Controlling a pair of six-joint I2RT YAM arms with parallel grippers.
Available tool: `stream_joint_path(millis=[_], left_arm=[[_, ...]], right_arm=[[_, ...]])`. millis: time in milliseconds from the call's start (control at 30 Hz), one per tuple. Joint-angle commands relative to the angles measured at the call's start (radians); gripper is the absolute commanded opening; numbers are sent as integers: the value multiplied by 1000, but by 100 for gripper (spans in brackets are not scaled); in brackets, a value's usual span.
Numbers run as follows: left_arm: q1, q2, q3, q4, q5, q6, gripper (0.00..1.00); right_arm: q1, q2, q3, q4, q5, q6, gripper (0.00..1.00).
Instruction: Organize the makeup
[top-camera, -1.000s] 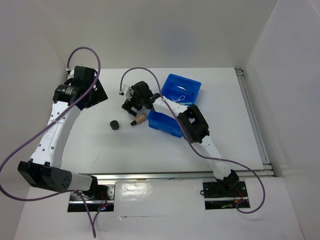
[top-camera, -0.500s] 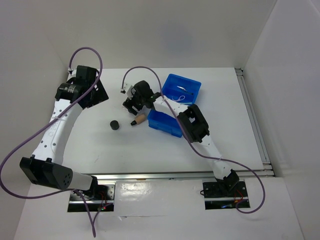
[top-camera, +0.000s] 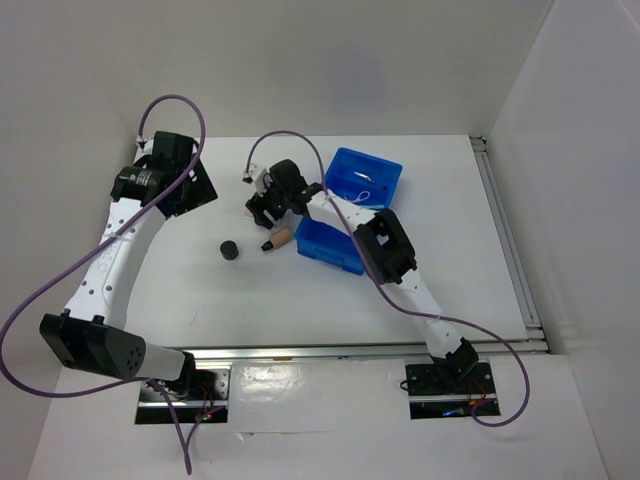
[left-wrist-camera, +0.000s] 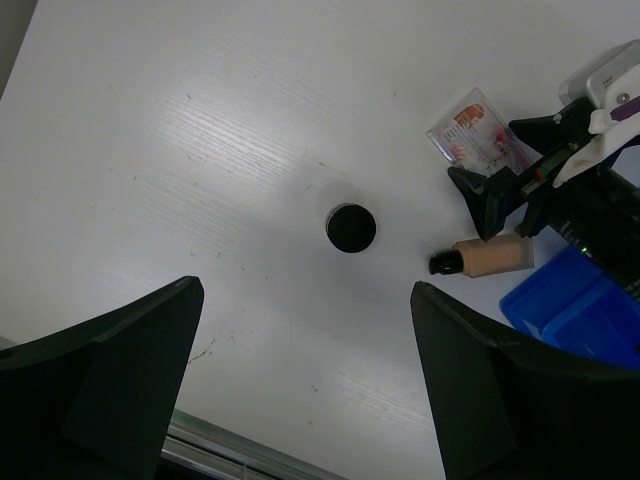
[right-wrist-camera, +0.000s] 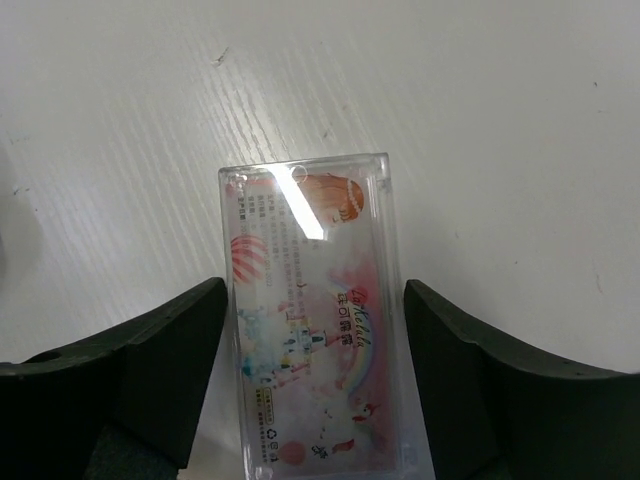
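1. Fingers (right-wrist-camera: 165, 350) of our right hand (right-wrist-camera: 314, 340) stand on either side of the pinkish flat packet (right-wrist-camera: 305, 250), one along each long edge. We cannot tell whether they press on it or merely flank it.
2. That packet lies flat on the white table (left-wrist-camera: 200, 120), its printed face up.
3. Our left hand (left-wrist-camera: 305, 330) hangs released above the table, its fingers wide apart with nothing between them.
4. Below it, the black round pot (left-wrist-camera: 351, 227) sits alone on the table, well apart from both hands.
5. Our tan tube with black tip (left-wrist-camera: 490, 257) lies on its side between the pot and the blue tray (top-camera: 365, 160). Its tip points toward the pot, and the tube is just beside the tray's corner and near our right hand.
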Motion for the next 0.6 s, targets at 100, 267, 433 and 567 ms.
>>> stream_joint_path(millis=[100,267,433,567], left_arm=[[6,-4,-15,16,-12,22,99],[6,-4,-6,16,-12,13,99],[6,-4,5,16,-12,13,99],[6,-13,40,-4,-51,4,99]], right_arm=[[-13,23,79,-49,-15,24,72],[-13,-12,163,-11,-3,35,68],[-13,-31,234,21,-3,44,67],[-13,-82,236,12,29,44,67]])
